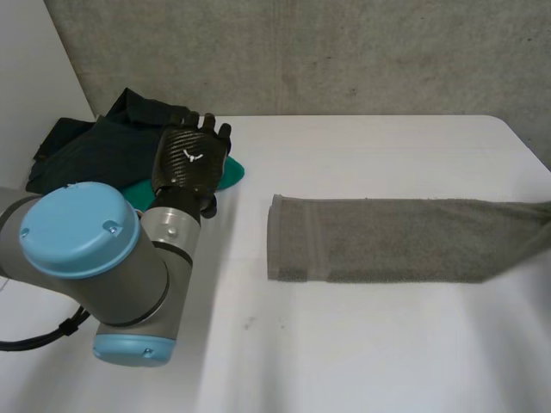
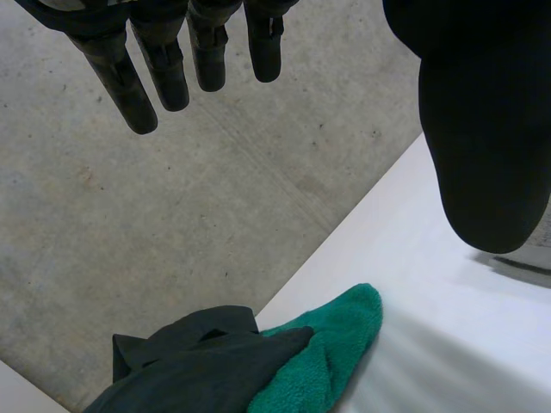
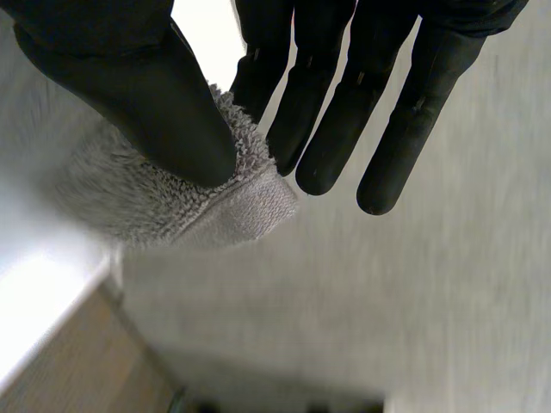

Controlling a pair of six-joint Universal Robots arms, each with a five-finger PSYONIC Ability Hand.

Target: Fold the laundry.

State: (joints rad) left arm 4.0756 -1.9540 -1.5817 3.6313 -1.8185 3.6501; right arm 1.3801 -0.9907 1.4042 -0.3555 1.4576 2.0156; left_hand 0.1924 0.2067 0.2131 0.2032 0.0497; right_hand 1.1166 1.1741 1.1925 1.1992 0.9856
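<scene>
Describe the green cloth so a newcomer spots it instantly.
On the white table, go to the far left corner with the dark garment heap. The small green terry cloth peeks from under it, below the left hand: the only bright item.

The head camera sits high between and behind the arms. It looks down across the white table (image 1: 362, 344) to the concrete wall (image 1: 344, 52), with the left arm's blue-capped joint (image 1: 82, 232) close beneath it. The left wrist camera looks along the palm of the left hand (image 2: 482, 129), out over the table's far corner to the wall. It shares the green cloth (image 2: 331, 344) and dark garments (image 2: 198, 370) with the head view. The right wrist camera looks past the right hand (image 3: 129, 95), very near the end of the grey towel (image 3: 232, 206), which the head view also takes in from farther off.
</scene>
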